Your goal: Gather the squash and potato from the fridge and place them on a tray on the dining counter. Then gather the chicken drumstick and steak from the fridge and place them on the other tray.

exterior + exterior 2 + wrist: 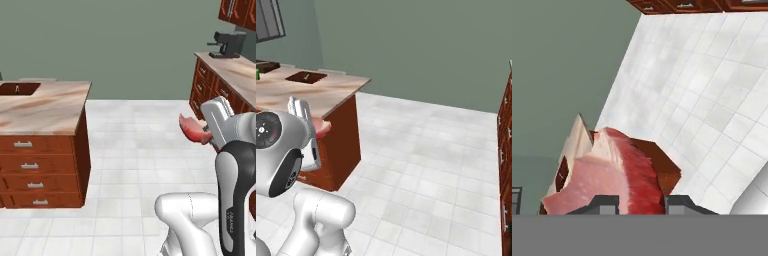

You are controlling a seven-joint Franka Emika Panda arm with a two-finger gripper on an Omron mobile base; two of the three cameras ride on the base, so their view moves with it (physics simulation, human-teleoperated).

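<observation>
The steak (pixel 192 128), a salmon-pink slab with a red edge, hangs in the air with my gripper (pixel 204 134) shut on it, to the right of the dining counter (pixel 50 107). From the hand view the steak (pixel 607 172) sits between my two dark fingertips (pixel 604 204). A dark reddish-brown tray (pixel 18 89) lies on the counter's far left. In the right base view that tray (pixel 306 76) is apart from a second tray (pixel 266 66), and a small green thing (pixel 257 74) shows at the frame edge. The steak (pixel 324 126) peeks out behind my arm.
A wall counter (pixel 235 70) with red-brown drawers and a black coffee machine (pixel 227 44) runs along the right. More drawers (pixel 504 150) stand at the right edge. White tiled floor (pixel 140 145) lies open between the two counters.
</observation>
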